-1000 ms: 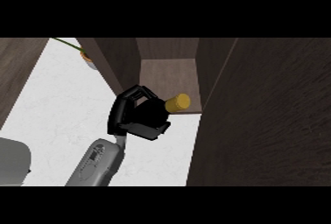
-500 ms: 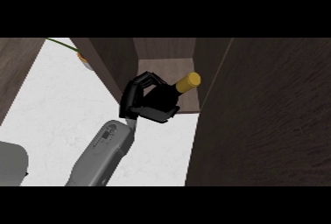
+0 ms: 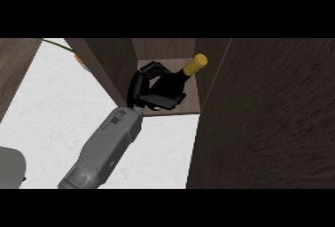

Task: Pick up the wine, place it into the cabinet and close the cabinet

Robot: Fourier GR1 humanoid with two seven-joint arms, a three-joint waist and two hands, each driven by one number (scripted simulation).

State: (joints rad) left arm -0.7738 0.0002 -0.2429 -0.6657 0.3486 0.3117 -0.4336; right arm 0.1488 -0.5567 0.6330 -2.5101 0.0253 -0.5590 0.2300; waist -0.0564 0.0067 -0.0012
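Observation:
The wine bottle (image 3: 178, 81) is dark with a gold cap (image 3: 196, 63). It leans inside the open cabinet (image 3: 169, 110), over the wooden shelf floor, its neck pointing up and to the right. My left hand (image 3: 152, 90) is curled round the bottle's body and hides most of it. The grey forearm reaches in from the lower left of the hand. The bottle's base is hidden, so I cannot tell whether it rests on the shelf. My right hand does not show.
A wide dark wooden cabinet door (image 3: 274, 119) fills the right side, just right of the bottle. The cabinet's side wall (image 3: 104, 66) stands left of the hand. White counter (image 3: 52, 119) lies below. A green stem with an orange object (image 3: 78, 58) sits at the top left.
The left hand has carried the bottle up and away from me, deeper into the cabinet. The gold cap now sits higher against the back.

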